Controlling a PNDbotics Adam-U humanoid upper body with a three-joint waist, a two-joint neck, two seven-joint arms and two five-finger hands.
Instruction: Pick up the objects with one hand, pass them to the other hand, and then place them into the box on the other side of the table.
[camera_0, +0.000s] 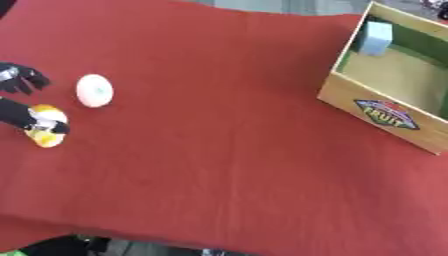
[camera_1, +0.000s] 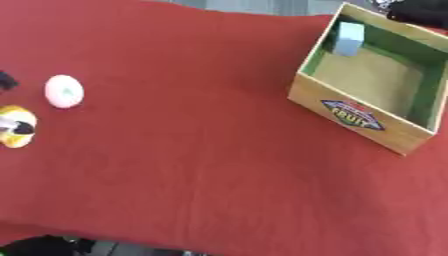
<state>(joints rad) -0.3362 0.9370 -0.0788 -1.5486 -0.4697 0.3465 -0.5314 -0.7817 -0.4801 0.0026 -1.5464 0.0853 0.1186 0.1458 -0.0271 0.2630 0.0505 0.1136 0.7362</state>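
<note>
The left hand (camera_0: 24, 102), at the table's left edge, has dark fingers open over the round yellow-and-white object (camera_0: 47, 126). It looks light, smooth and rigid, so grasp across its middle. A white egg-shaped object (camera_0: 94, 90) lies just beside it. The wooden box (camera_1: 350, 112), holding a pale blue block (camera_1: 348, 38), sits well apart at right.

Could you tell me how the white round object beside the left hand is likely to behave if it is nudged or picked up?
The white ball looks smooth and rounded, so it would probably roll on the red cloth if nudged. It lies free, apart from the left hand, so nothing would stop it. Its curved surface may slip between fingers; cupping it seems safer.
</note>
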